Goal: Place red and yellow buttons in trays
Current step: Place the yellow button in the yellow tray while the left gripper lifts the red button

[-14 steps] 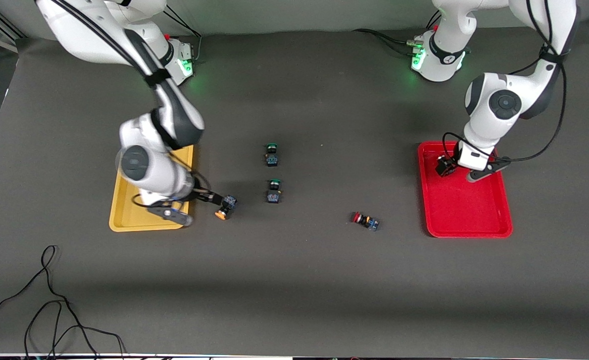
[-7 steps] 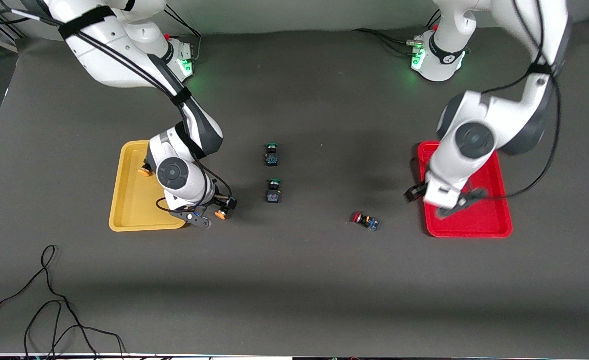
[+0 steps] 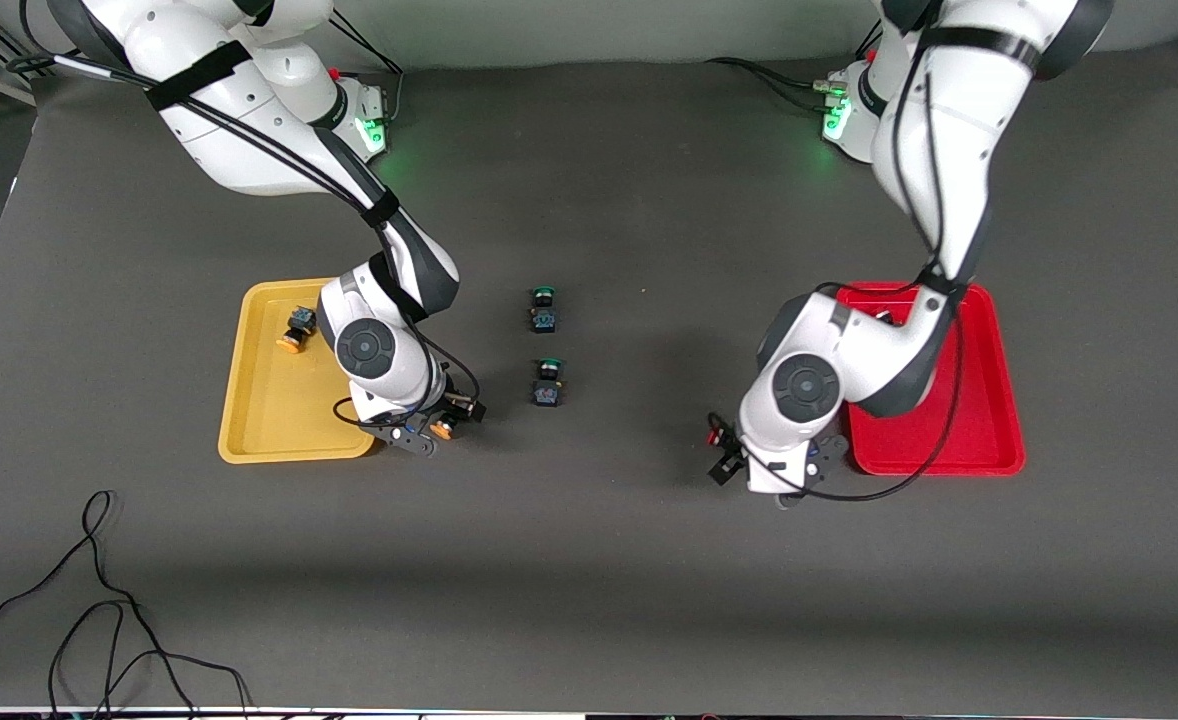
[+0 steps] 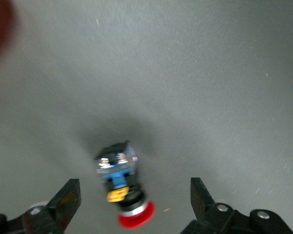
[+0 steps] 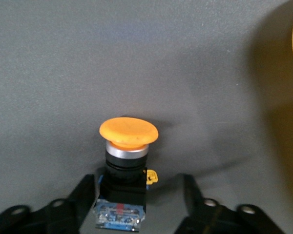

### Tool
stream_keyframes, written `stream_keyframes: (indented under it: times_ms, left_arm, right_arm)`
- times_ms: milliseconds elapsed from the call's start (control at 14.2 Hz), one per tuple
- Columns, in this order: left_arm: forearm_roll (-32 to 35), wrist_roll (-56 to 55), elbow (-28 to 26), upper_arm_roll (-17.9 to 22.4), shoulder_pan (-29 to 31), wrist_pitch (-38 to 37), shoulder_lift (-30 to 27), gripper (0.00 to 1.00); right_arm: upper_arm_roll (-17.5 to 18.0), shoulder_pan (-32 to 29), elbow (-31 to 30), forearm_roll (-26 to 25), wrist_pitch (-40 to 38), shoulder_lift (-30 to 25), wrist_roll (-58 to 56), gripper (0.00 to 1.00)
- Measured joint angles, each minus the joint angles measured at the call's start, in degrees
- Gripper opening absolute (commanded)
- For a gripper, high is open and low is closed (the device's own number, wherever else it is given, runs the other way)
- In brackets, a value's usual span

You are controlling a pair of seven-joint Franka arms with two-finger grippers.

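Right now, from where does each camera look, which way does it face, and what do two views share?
Front view: high across the table, facing both arms, yellow tray and red tray.
Left wrist view: on the left arm, looking down at the red button between the open left gripper.
Right wrist view: on the right arm, showing the open right gripper astride the orange-yellow button, also seen in front.

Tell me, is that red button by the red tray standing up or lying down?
Lying down. In the left wrist view the red-capped button lies on its side on the table, cap at one end, between the open left claw fingers.
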Motion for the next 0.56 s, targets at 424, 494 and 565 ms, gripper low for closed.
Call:
stream_keyframes:
  times_ms: [424,494,565]
  left_arm:
    - [0.0,-7.4,-0.7,0.3,0.0,1.0,1.6,1.0]
    - [0.1,-7.4,-1.3,0.3,0.0,1.0,1.8,1.0]
    - [0.1,-7.4,-2.0,0.3,0.0,1.0,2.0,0.98]
  right_arm:
    - [-0.2,-0.9,2.2,-0.4,-4.8,-3.6,-0.7,0.06]
    - [-0.4,-1.5,3.4,-0.5,-9.1,-5.8,-1.8,0.06]
    - [-0.8,-2.2,4.4,-0.5,-13.1,-8.2,-3.3,0.06]
